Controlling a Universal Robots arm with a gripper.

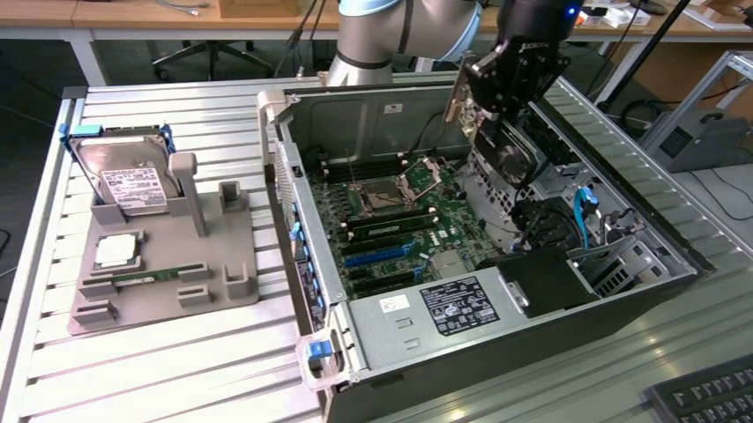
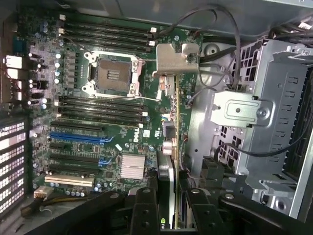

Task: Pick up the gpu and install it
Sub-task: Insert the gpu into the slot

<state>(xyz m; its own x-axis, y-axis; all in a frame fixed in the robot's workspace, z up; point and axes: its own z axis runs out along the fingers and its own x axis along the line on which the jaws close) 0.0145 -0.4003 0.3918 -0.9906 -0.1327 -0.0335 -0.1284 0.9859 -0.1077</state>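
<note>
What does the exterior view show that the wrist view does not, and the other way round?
The exterior view adds the hard drive standing in the grey holder, the keyboard and the robot arm. The wrist view adds the pincer from close by, with one finger on each side of the edge of the gpu. Both show the motherboard with its empty CPU socket inside the open case.
</note>
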